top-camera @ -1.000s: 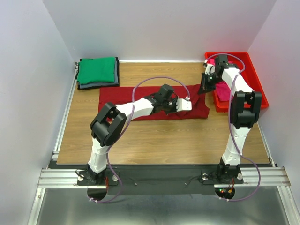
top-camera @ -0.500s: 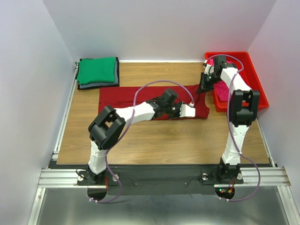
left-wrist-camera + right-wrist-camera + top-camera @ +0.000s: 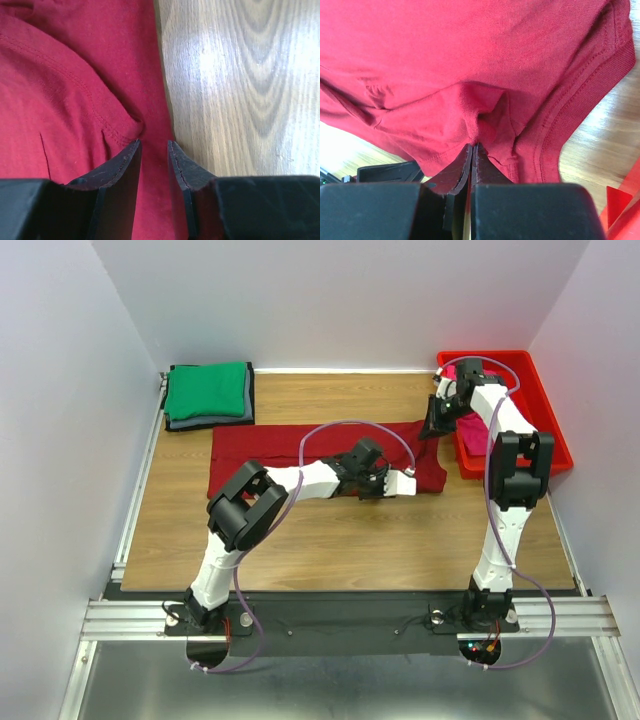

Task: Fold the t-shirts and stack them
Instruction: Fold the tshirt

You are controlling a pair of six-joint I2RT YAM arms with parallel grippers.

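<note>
The maroon t-shirt [image 3: 270,450] lies spread in a long band across the middle of the table. My left gripper [image 3: 392,487] is low at the shirt's near right edge. In the left wrist view its jaws [image 3: 154,145] stand a little apart, with the maroon cloth [image 3: 75,75] edge between them. My right gripper [image 3: 436,423] is shut on the shirt's far right corner, and a pinch of cloth [image 3: 470,50] bunches at its tips [image 3: 471,145]. The green t-shirt [image 3: 207,390] lies folded on the dark grey one [image 3: 205,423] at the back left. The pink t-shirt [image 3: 474,435] lies in the tray.
A rigid red plastic tray [image 3: 545,410] stands at the back right, beside my right arm; its corner shows in the right wrist view [image 3: 626,200]. Bare wooden table [image 3: 240,75] lies right of the shirt's edge. White walls close in the table on three sides.
My left gripper has moved from over the shirt's middle right toward its near right edge and come down lower. The right gripper has stayed in place, still holding the corner.
</note>
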